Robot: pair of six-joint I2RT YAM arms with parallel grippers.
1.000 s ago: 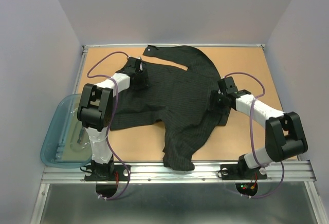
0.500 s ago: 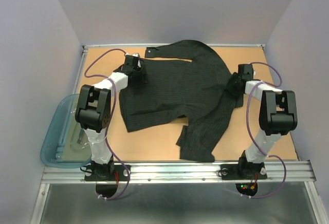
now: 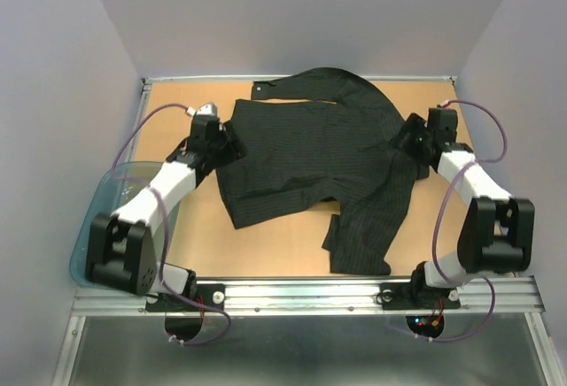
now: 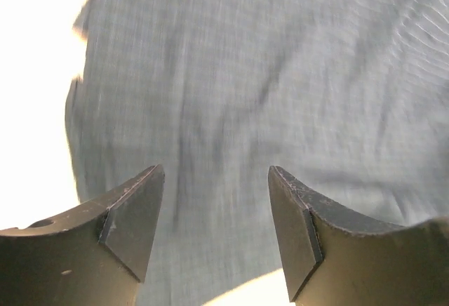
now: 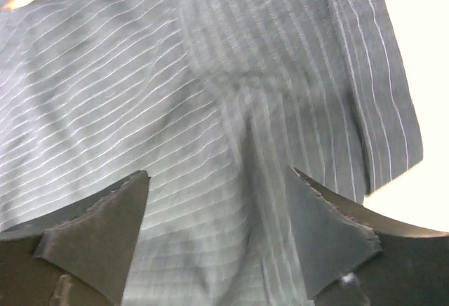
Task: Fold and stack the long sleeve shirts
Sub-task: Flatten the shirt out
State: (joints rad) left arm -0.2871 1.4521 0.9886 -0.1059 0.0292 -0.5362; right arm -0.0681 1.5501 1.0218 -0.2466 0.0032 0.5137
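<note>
From above, a black pinstriped button-up shirt (image 3: 301, 156) sprawls mid-surface on the tan surface (image 3: 266, 243), left tool (image 3: 221, 144) and right tool (image 3: 413, 138) at its edges. Left wrist: spread wide, empty. Right wrist: likewise. Spreading seems underway; next, pinch a sleeve to fold inward.

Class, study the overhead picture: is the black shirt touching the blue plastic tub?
Apart. The top external view shows a strip of bare tan table between the left edge of the shirt and the tub.
</note>
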